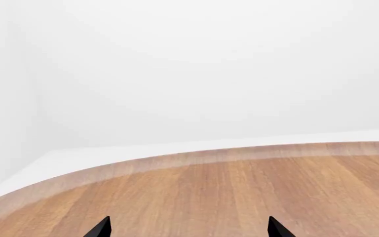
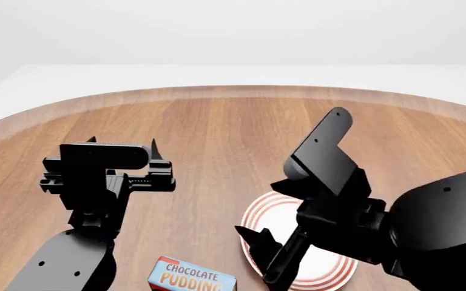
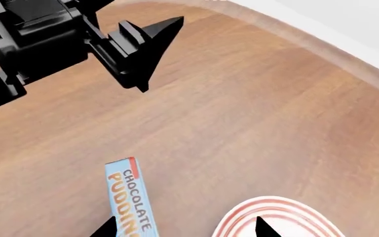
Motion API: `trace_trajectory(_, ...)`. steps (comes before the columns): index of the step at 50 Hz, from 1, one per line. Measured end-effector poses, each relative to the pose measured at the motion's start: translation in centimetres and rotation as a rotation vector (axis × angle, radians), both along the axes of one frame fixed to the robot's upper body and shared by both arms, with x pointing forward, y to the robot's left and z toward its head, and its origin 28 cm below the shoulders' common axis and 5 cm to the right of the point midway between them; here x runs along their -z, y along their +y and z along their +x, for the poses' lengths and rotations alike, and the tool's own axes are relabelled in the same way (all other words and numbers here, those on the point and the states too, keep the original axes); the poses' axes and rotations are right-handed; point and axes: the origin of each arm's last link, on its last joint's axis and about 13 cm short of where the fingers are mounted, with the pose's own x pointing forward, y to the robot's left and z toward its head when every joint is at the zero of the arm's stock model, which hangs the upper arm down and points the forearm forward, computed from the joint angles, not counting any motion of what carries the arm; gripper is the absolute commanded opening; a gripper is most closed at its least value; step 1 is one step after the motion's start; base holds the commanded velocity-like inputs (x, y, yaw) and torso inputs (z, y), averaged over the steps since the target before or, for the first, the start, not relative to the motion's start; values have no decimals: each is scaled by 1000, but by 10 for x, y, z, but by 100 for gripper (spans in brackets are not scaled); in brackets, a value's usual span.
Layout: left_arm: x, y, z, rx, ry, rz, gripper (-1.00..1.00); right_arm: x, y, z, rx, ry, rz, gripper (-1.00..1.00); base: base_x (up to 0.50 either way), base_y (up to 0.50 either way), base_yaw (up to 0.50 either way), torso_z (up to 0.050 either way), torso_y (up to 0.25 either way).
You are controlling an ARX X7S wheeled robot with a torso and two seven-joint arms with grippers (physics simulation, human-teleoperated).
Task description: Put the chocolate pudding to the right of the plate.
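The wooden surface [image 2: 216,133] carries everything. The right arm hides part of the plate [image 2: 259,213]. Just left of it, the chocolate pudding [image 2: 191,277] is cut off by the frame edge. Right end effector [image 2: 267,256] hangs apart above both; left end effector [image 2: 124,144] hovers apart, empty.

All three views are evenly and brightly lit, with no single source of light to be made out. The worktop [image 2: 216,133] is rendered with a soft sheen and no harsh glare. Cast shadows are barely seen under the arms. The white surroundings are nearly washed out. Edges are drawn sharp throughout; no blur, grain or bending at the borders is seen.
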Motion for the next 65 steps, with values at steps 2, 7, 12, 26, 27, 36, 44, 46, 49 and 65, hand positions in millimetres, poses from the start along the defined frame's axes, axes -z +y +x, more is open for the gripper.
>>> trace_trajectory(2,0,0,0,0,0,0,100,3,1,3,-6,14,-3,100,0,0,0,0,0)
trace_trajectory(7,0,0,0,1,1,0,100,9,6,9,-24,45,-13,100,0,0,0,0,0)
trace_trajectory(12,1,0,1,1,3,1,100,15,11,14,-46,72,-24,100,0,0,0,0,0)
trace_trajectory(26,2,-1,1,3,6,1,100,29,25,24,-104,132,-60,100,0,0,0,0,0)
trace_trajectory(27,2,-1,1,3,6,1,100,30,26,25,-107,136,-62,100,0,0,0,0,0)
trace_trajectory(36,2,-1,1,5,6,1,100,39,33,31,-127,168,-84,100,0,0,0,0,0)
trace_trajectory(44,2,-1,1,7,7,1,100,48,37,35,-141,199,-100,100,0,0,0,0,0)
trace_trajectory(46,2,-1,1,7,7,0,100,51,39,36,-144,208,-104,100,0,0,0,0,0)
trace_trajectory(49,3,-1,0,8,8,0,100,55,40,38,-148,220,-110,100,0,0,0,0,0)
trace_trajectory(65,2,-1,0,11,7,-1,100,77,46,46,-155,280,-140,100,0,0,0,0,0)
